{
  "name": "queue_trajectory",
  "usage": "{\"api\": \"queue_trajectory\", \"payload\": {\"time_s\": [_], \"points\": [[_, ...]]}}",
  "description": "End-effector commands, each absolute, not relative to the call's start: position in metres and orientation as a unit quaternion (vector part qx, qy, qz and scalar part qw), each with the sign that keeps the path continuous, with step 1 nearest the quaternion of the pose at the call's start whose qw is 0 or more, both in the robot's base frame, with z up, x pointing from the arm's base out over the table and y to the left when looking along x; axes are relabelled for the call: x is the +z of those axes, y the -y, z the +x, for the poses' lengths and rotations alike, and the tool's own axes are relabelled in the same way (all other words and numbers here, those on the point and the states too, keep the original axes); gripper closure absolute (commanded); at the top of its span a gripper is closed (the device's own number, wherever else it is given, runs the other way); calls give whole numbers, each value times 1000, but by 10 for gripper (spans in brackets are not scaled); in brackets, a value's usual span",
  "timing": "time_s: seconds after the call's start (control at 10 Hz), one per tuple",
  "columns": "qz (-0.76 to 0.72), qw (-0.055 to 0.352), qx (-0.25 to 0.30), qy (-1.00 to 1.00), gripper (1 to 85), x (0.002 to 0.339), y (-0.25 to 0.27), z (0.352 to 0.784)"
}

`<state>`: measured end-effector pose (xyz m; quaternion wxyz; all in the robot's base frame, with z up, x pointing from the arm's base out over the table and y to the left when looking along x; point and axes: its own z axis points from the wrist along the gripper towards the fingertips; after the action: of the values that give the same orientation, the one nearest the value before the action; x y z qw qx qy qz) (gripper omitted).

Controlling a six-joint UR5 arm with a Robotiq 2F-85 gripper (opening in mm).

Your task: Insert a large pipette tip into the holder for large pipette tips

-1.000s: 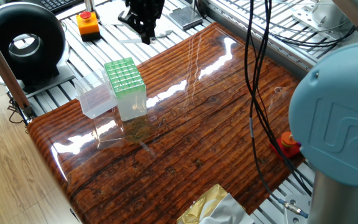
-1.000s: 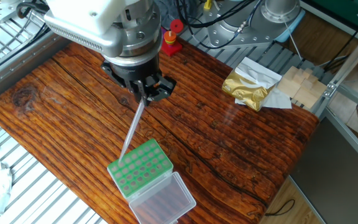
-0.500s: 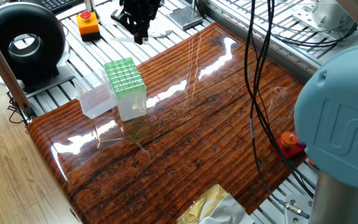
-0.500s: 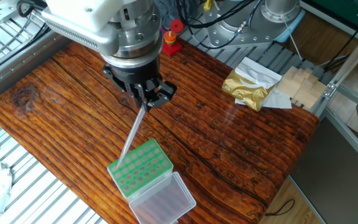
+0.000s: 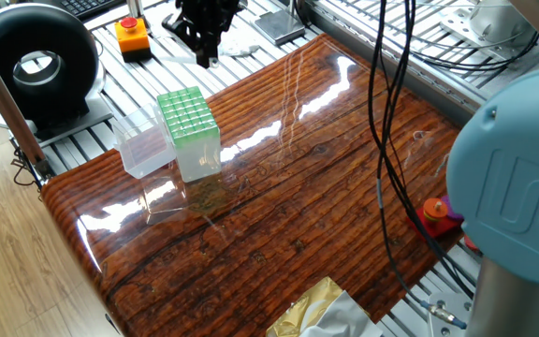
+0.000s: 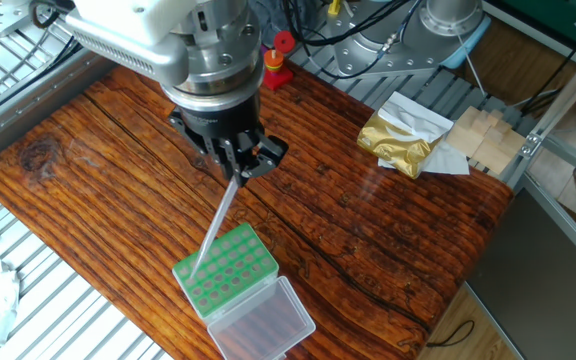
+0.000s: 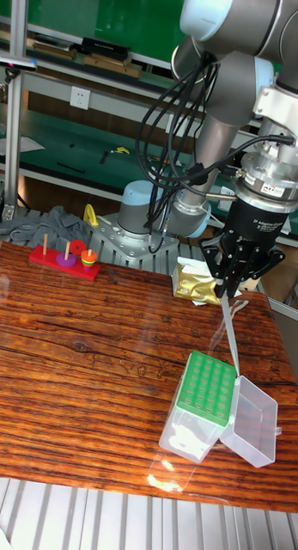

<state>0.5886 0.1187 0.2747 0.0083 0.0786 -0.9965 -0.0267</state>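
Observation:
My gripper (image 6: 240, 166) is shut on the upper end of the large pipette tip (image 6: 216, 225), a slender clear tube that slants down from the fingers. The holder for large pipette tips (image 6: 226, 268) is a clear box with a green grid top; its clear lid (image 6: 263, 320) lies open beside it. In the tall fixed view the gripper (image 7: 226, 292) hangs above the holder (image 7: 207, 387), and the tip (image 7: 231, 339) points at the far right edge of the green grid. Whether the point touches the grid cannot be told. In one fixed view the gripper (image 5: 202, 42) is behind the holder (image 5: 187, 114).
A gold foil bag (image 6: 398, 140) and wooden blocks (image 6: 483, 135) lie at the table's far right. A ring-stacking toy (image 7: 67, 256) stands at the left rear. Nearby are an orange box with a red button (image 5: 132, 33), a black round device (image 5: 36, 61) and hanging cables (image 5: 382, 94).
The gripper has shifted a little sideways over the table with the pipette tip in it, and the tip's point has moved along the green grid. The holder has not moved.

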Motion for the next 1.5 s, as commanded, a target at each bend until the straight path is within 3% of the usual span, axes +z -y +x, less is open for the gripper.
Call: {"api": "queue_trajectory", "payload": {"time_s": [0.0,0.7,1.0,1.4], "points": [[77,8,-39,996,847,279,-123,584],[90,49,-39,994,847,327,-116,600],[86,56,-43,994,847,325,-120,597],[92,38,-35,994,847,284,-119,595]]}}
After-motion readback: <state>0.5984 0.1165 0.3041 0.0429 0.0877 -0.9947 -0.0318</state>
